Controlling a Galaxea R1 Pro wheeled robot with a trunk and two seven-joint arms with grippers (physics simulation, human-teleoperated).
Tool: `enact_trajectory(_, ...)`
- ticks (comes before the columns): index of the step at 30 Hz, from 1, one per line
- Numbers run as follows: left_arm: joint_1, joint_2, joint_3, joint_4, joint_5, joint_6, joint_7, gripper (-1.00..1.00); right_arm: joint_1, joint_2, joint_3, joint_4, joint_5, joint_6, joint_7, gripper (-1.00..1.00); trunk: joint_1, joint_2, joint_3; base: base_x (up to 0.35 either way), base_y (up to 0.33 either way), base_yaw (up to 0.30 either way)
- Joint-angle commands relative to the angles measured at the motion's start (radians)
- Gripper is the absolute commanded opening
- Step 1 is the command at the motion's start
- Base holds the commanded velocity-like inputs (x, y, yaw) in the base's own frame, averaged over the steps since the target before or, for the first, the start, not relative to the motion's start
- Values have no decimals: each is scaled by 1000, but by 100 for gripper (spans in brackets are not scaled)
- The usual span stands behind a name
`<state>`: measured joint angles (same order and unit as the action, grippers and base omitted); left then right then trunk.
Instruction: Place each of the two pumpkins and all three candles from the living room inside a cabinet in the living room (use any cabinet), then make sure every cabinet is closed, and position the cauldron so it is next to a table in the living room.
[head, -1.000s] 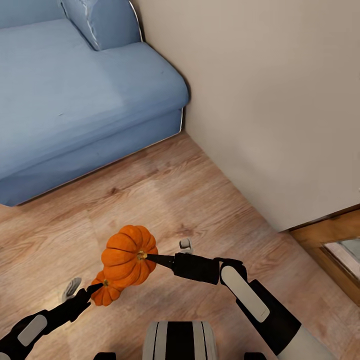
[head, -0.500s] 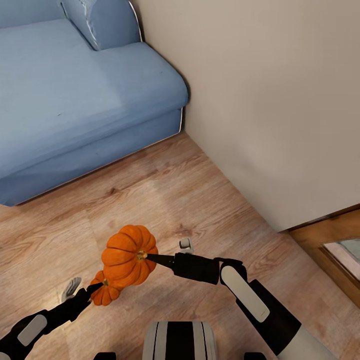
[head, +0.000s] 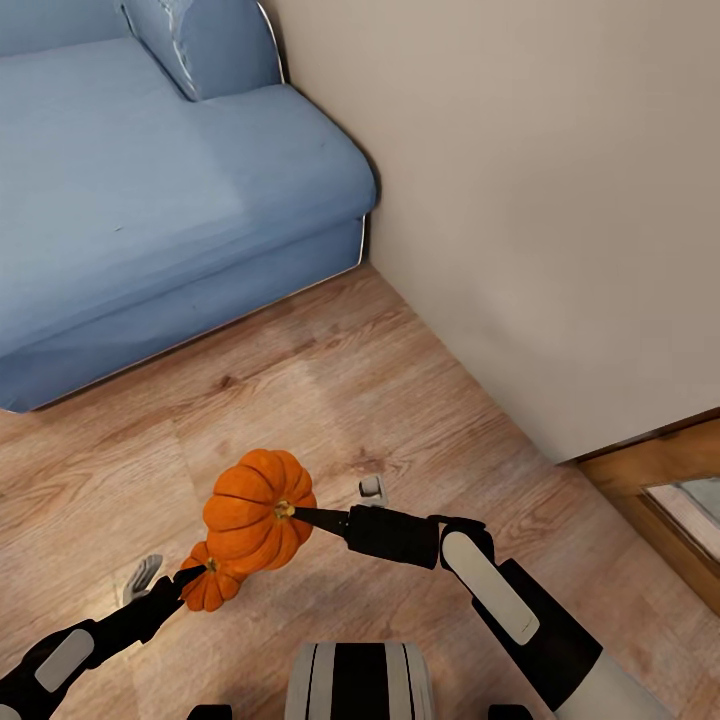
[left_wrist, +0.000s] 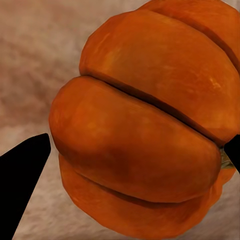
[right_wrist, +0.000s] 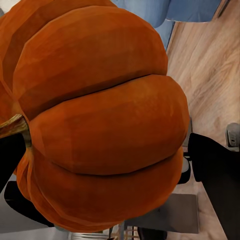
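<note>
Two pumpkins, both lifted clear of the floor: the larger-looking pumpkin (head: 258, 511) gripped across its body by the right gripper (head: 300, 516), the partly hidden pumpkin (head: 208, 588) gripped likewise by the left gripper (head: 196, 573). Right gripper wide apart around the pumpkin's side, ribbed orange body hanging between the fingertips and bulking large before the right wrist camera (right_wrist: 100, 125). Left gripper equally wide apart around its pumpkin's side, pumpkin body (left_wrist: 145, 135) pressed close between the two dark finger tips in the left wrist view. The two fruits overlapping in the head view, touching or nearly so; which, not determinable. Beyond the grippers, bare wooden floor (head: 380, 400); farther ahead and to the left gripper's side, a blue sofa (head: 150, 200); ahead and to the right gripper's side, a plain beige wall (head: 540, 200), with a wooden-framed edge (head: 660, 470) at its foot. Progress, as a judgement: both pumpkins collected and in carriage, neither yet stowed; cabinet, three candles, cauldron and table all outstanding. Remaining: transport to a cabinet, opening, depositing both pumpkins, fetching the candles, closing every front, and setting the cauldron beside the table.
</note>
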<state>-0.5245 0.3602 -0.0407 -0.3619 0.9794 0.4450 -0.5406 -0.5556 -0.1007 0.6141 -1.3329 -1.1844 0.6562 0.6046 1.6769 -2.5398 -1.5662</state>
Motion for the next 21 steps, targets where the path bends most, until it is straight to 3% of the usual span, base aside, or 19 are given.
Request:
enact_trajectory(1,0,0,-5,3,-11,-3,2,-100,-1,-1,1,0,-8,5,0,-100,0,0,-1,0,0,0)
enact_trajectory(17,0,0,-6,3,-11,-10,2,-100,0,-1,1,4,-9,5,0,-100,0,0,-1,0,0,0)
enact_trajectory(21,0,0,-6,3,-11,-11,2,-100,0,-1,1,4,-9,5,0,-100,-2,1,15,0,0,0)
